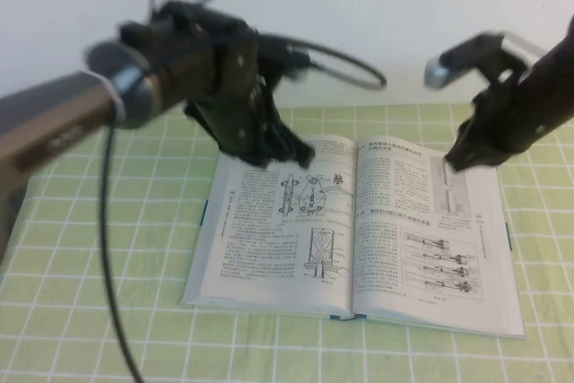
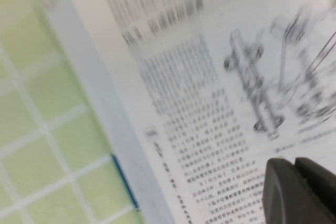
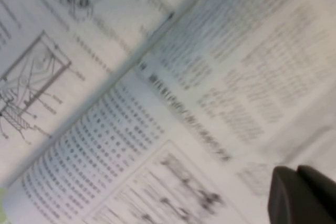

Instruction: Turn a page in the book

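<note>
The book (image 1: 260,239) lies open and flat on the green checked cloth, with white pages of black text and line diagrams. The right-hand page (image 1: 430,221) lies flat. My left gripper (image 1: 289,148) is shut and empty, hovering over the top of the left page; in the left wrist view its tips (image 2: 294,162) are well above the printed page (image 2: 210,93). My right gripper (image 1: 456,161) is shut and empty over the upper part of the right page; in the right wrist view its tips (image 3: 296,170) are well above the paper (image 3: 157,103).
The green checked cloth (image 1: 99,311) covers the table around the book. A white wall (image 1: 386,6) stands behind. A black cable (image 1: 112,248) hangs from the left arm over the cloth at the left. The book's blue cover edge (image 2: 123,179) shows in the left wrist view.
</note>
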`<state>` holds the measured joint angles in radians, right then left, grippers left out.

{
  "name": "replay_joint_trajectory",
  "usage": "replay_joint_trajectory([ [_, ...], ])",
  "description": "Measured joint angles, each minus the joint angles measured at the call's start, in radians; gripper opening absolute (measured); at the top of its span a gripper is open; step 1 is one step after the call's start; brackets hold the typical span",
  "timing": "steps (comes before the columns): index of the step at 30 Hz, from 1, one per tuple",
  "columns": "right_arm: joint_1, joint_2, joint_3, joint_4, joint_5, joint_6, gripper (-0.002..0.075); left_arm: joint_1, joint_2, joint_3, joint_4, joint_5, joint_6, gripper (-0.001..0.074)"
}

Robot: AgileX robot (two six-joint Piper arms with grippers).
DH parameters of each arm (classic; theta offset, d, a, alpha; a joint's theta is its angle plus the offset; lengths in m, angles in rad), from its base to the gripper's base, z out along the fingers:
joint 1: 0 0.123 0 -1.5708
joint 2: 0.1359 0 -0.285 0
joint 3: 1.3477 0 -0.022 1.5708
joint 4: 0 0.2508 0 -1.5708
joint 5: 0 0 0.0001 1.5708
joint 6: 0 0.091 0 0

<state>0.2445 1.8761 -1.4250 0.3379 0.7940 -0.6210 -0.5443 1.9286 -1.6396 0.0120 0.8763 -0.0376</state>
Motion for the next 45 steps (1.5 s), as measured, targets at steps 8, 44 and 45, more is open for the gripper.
replay_joint_trajectory([
  [8,0.0,-0.368,0.005,-0.275,0.0,0.182,0.0,0.0,-0.362,0.004,0.098,-0.026,-0.064,-0.0002],
  [44,0.0,-1.665,0.939,-0.369,-0.081,0.349,-0.0001,0.0,-1.616,0.985,0.423,-0.401,-0.39,-0.0002],
  [45,0.0,-1.679,0.963,-0.361,-0.081,0.349,-0.0001,0.0,-1.611,0.999,0.423,-0.406,-0.379,-0.0002],
])
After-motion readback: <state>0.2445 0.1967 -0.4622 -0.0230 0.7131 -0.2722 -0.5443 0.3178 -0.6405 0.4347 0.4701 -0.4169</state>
